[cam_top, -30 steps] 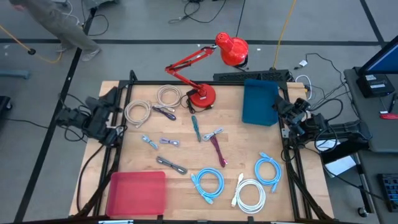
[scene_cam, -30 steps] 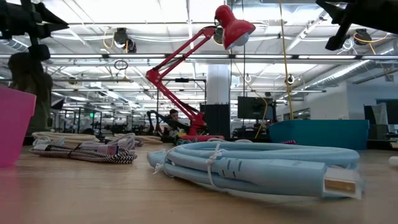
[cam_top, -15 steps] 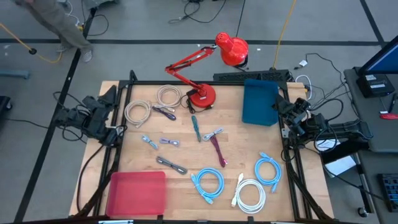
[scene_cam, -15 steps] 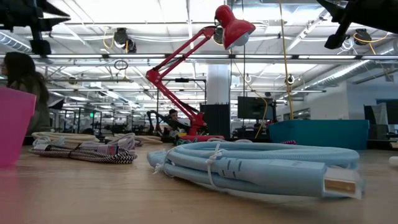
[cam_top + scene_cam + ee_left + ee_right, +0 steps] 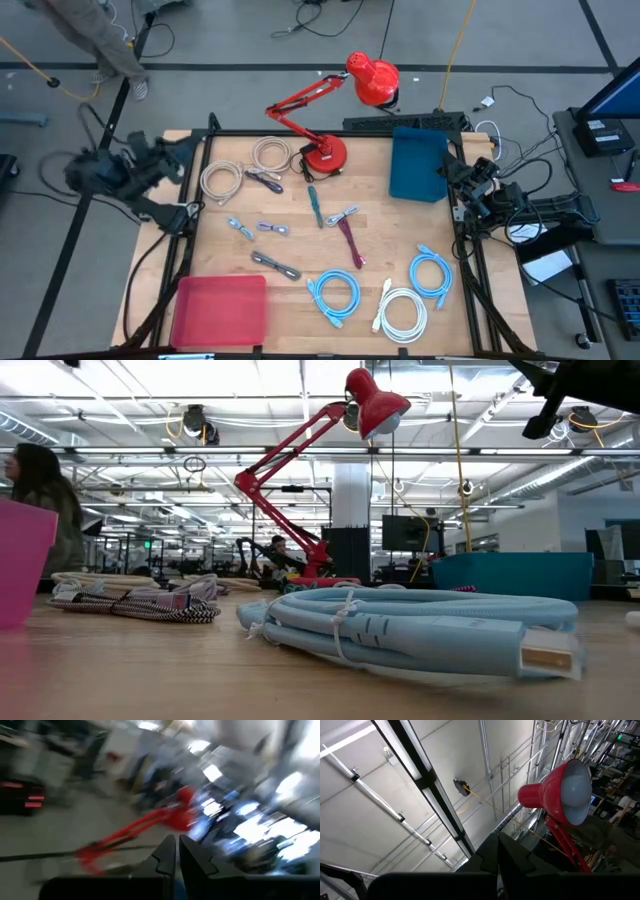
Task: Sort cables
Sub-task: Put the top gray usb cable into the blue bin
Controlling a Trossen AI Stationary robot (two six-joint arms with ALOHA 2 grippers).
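The cables lie loose on the wooden table. Two light-blue coils (image 5: 335, 295) (image 5: 432, 272) and a white coil (image 5: 403, 312) lie near the front edge, and two beige coils (image 5: 222, 180) (image 5: 270, 155) at the far left. Short bundles lie between them: purple (image 5: 265, 180), teal (image 5: 314, 205), maroon (image 5: 350, 243), grey (image 5: 277, 265). In the low view a light-blue coil (image 5: 400, 625) fills the foreground. My left gripper (image 5: 182, 152) (image 5: 176, 845) hangs shut and raised at the table's left edge. My right gripper (image 5: 452, 172) (image 5: 497, 842) waits shut at the right edge, tilted up.
A red desk lamp stands on its base (image 5: 325, 155) at the back, its head (image 5: 372, 80) beyond the far edge. A teal bin (image 5: 418, 165) stands at the back right and a pink tray (image 5: 220, 310) at the front left. A person (image 5: 95, 35) stands beyond the far left corner.
My left gripper has risen at the table's left edge, going up out of the low view, and has tipped and rolled until it points about level toward the lamp. It has stayed shut. The person behind the table has stayed in about the same spot.
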